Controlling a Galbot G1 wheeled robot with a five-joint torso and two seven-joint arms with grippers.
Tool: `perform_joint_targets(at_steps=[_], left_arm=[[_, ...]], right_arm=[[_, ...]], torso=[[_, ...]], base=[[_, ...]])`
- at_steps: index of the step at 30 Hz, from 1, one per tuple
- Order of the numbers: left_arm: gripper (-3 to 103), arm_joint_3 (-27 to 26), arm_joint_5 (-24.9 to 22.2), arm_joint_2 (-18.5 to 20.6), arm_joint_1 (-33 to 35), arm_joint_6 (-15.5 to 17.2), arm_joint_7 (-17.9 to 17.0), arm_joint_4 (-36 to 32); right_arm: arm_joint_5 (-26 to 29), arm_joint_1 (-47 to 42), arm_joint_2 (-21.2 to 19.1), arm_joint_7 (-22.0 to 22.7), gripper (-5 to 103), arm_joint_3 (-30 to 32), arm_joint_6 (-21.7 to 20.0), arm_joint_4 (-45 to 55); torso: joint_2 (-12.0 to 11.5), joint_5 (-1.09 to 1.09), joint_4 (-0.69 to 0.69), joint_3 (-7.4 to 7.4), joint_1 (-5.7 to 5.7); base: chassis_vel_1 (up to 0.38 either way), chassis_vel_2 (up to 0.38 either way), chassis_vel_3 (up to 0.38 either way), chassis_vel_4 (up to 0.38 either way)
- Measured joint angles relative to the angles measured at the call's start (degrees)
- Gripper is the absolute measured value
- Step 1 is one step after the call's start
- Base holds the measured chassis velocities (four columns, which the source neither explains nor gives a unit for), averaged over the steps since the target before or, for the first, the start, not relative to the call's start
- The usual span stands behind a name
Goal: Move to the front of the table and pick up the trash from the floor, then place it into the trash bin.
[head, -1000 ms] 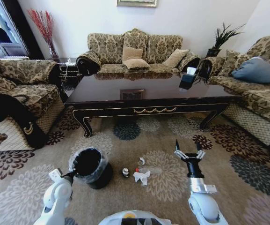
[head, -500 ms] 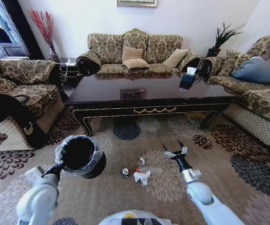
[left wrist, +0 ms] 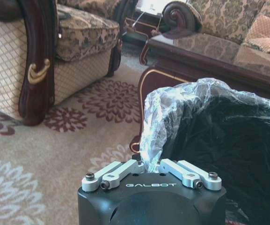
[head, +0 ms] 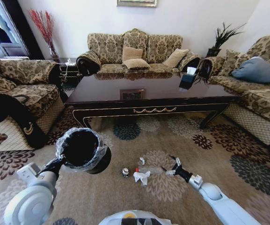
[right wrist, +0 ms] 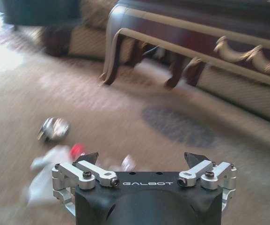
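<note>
The left hand (left wrist: 152, 165) is pinched shut on the bin's (head: 84, 150) liner rim, holding the bin off the carpet, tilted, on the robot's left of the trash (head: 142, 174). The right hand (head: 171, 169), jaws spread, hangs low just right of the bottle (head: 149, 170). The thin liner could slip or tear and drop the bin, and the right hand could knock the bottle away instead of straddling it.

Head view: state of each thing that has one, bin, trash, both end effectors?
trash bin: lifted off the carpet, tilted, liner on.
left end effector: shut on the trash bin's rim.
right end effector: open, low beside the bottle.
bottle: lying flat, capped.
tissue: crumpled on the carpet.
can: on the carpet.
</note>
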Motion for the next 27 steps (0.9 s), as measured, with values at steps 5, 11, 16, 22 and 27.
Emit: perform_joint_targets(at_steps=[5,11,16,22,27], left_arm=[[4,-0.4,-0.1,-0.1,0.9,0.0,-0.2,-0.9],[4,0.0,0.0,-1.4,1.2,0.0,-0.5,-0.9],[4,0.1,0.0,-1.4,0.6,-0.1,-0.5,-0.7],[4,0.3,0.0,-1.7,0.3,-0.2,-0.7,-0.5],[4,0.2,-0.6,-1.6,0.0,-0.3,-0.8,-0.7]], right_arm=[[-2.5,5.0,2.2,-2.5,100,-2.9,1.3,-8.0],[-2.9,9.8,4.2,-5.3,100,-6.2,2.1,-14.2],[-3.2,12.3,4.5,-6.8,100,-9.3,2.6,-16.6],[-5.1,16.0,6.0,-6.1,100,-12.4,3.5,-21.5],[-6.4,18.8,7.4,-5.3,100,-15.3,4.0,-25.3]], torso=[[0.0,0.01,0.00,0.00,0.00],[0.0,0.00,-0.01,0.00,0.00],[0.0,0.00,-0.03,0.00,0.00],[0.0,0.00,-0.02,0.00,0.00],[0.0,-0.01,-0.02,0.00,0.00]], base=[[0.000,0.000,0.000,0.000],[0.000,0.000,0.000,0.000],[0.000,0.000,0.000,0.000],[0.000,0.000,0.000,0.000],[0.000,0.000,0.000,0.000]])
